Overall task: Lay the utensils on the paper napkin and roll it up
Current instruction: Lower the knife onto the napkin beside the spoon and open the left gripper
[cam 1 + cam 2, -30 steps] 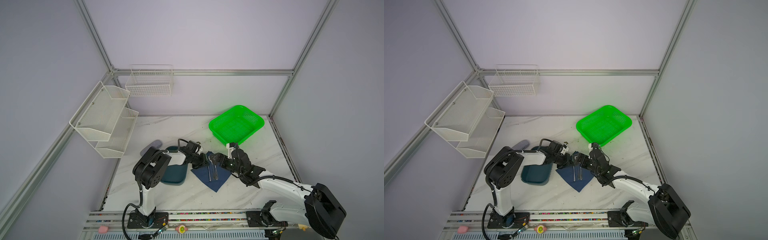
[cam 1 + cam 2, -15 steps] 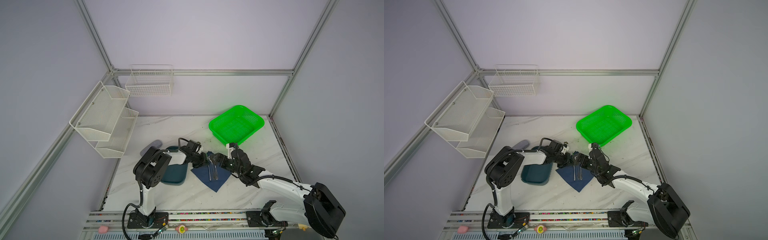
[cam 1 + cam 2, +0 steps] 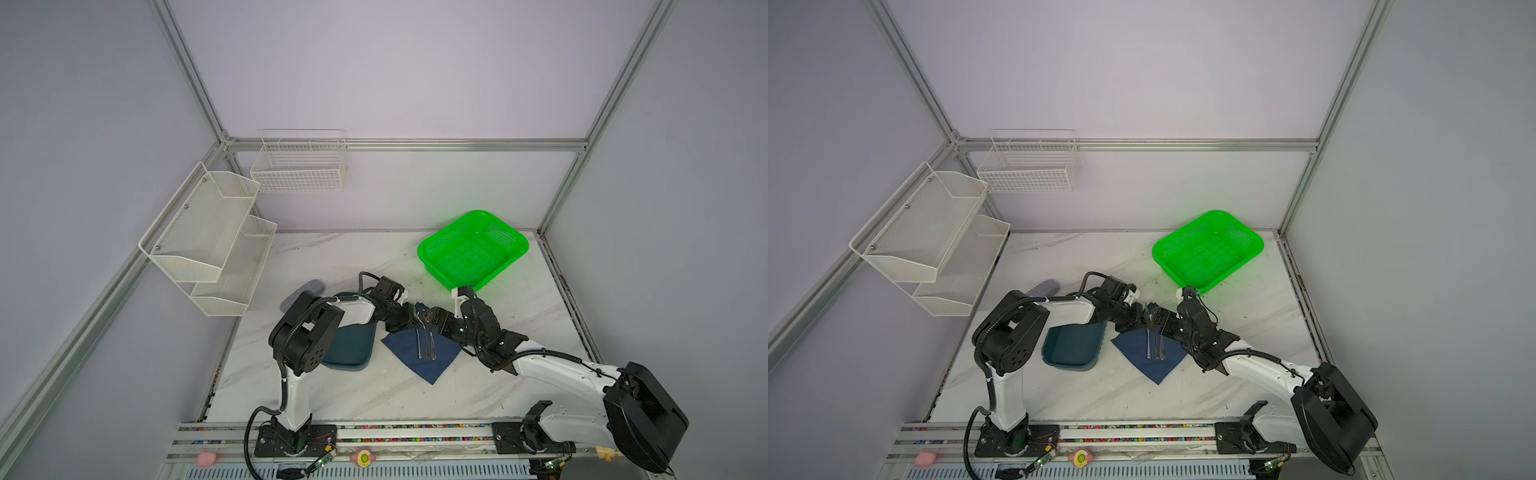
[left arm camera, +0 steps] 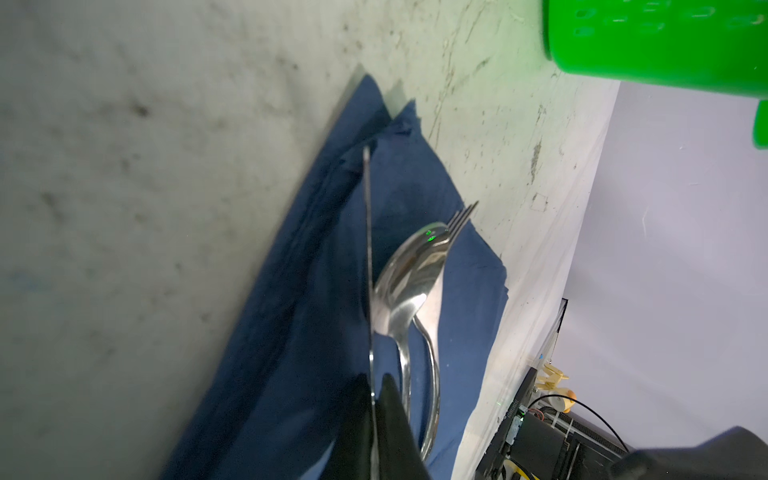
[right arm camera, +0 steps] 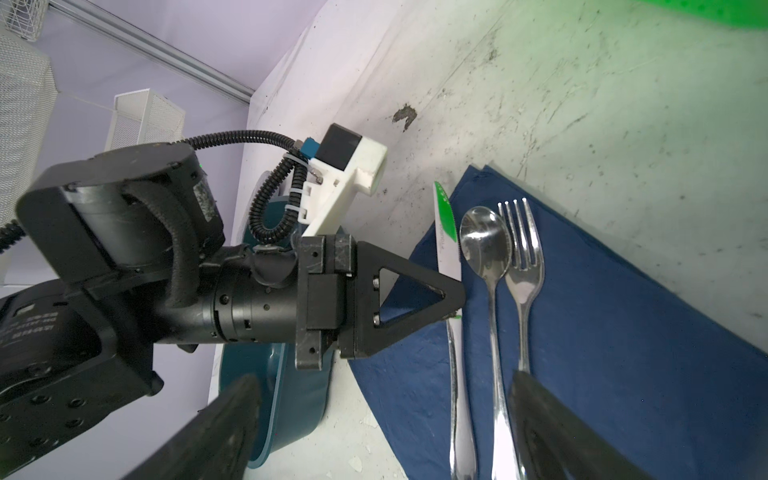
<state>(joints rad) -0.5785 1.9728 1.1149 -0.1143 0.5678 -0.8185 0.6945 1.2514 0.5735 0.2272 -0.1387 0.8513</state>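
Observation:
The navy paper napkin point(image 3: 430, 365) point(image 3: 1152, 368) lies as a diamond at mid table. On it lie the utensils side by side: knife point(image 5: 448, 232), spoon point(image 5: 484, 243) and fork point(image 5: 521, 253). My left gripper point(image 5: 455, 297) point(image 4: 376, 399) is shut on the knife where blade meets handle, at the napkin's left edge point(image 4: 299, 332). The spoon point(image 4: 405, 282) and fork point(image 4: 459, 220) rest free beside it. My right gripper point(image 5: 382, 428) point(image 3: 432, 323) hovers open just over the handles, one finger above the fork's handle, holding nothing.
A dark teal tray point(image 3: 349, 349) point(image 5: 291, 399) sits just left of the napkin, under the left arm. A grey oblong case point(image 3: 301, 291) lies behind it. A green basket point(image 3: 471, 249) stands at the back right. White wire racks point(image 3: 208, 241) hang on the left wall.

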